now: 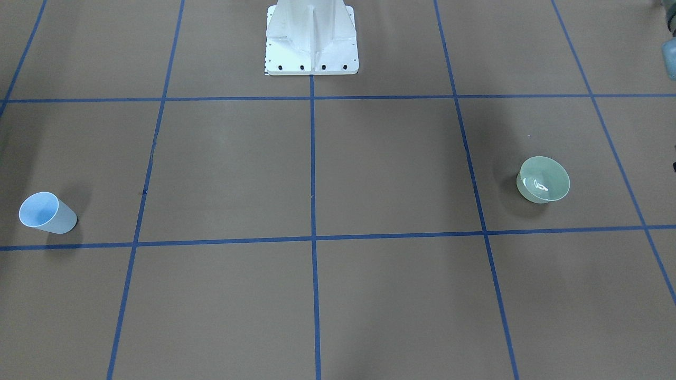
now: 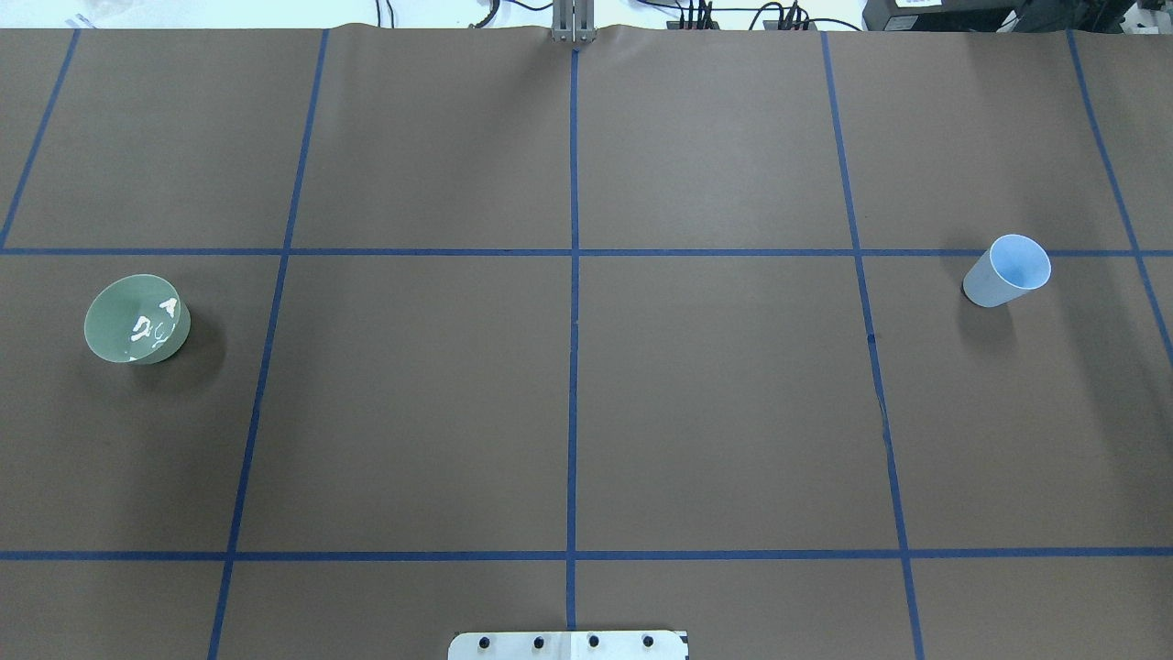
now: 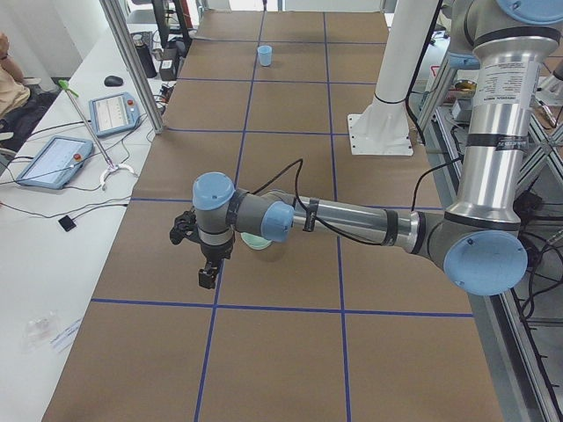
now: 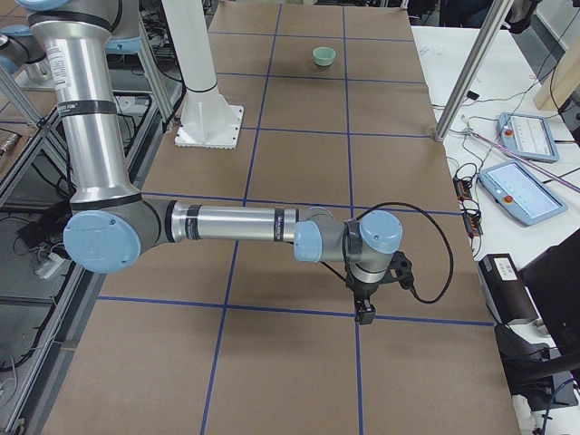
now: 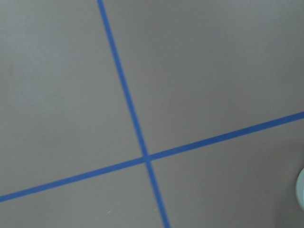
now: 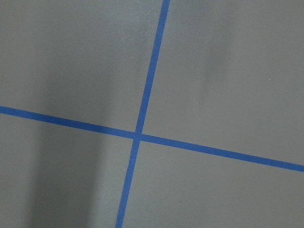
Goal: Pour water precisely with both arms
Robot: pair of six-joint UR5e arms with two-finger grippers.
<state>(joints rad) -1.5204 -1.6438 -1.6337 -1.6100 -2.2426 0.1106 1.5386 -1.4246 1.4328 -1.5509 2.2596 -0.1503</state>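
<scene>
A pale green bowl (image 1: 544, 179) (image 2: 137, 319) stands on the robot's left side of the table. A light blue cup (image 1: 46, 212) (image 2: 1006, 270) stands upright on the robot's right side. In the exterior left view my left arm (image 3: 352, 220) reaches out low, its gripper (image 3: 208, 277) pointing down just beside the bowl (image 3: 257, 240). In the exterior right view my right arm (image 4: 236, 222) reaches out the same way, gripper (image 4: 365, 313) pointing down over the paper. I cannot tell whether either gripper is open or shut. Both wrist views show brown paper and blue tape, the left one also the edge of the bowl.
The white pedestal (image 1: 311, 37) is bolted at the robot's side of the table. Blue tape lines (image 2: 574, 275) divide the brown paper into squares. Side benches hold teach pendants (image 3: 51, 160) (image 4: 517, 190) and cables; metal posts (image 3: 132, 61) stand at the table's edge.
</scene>
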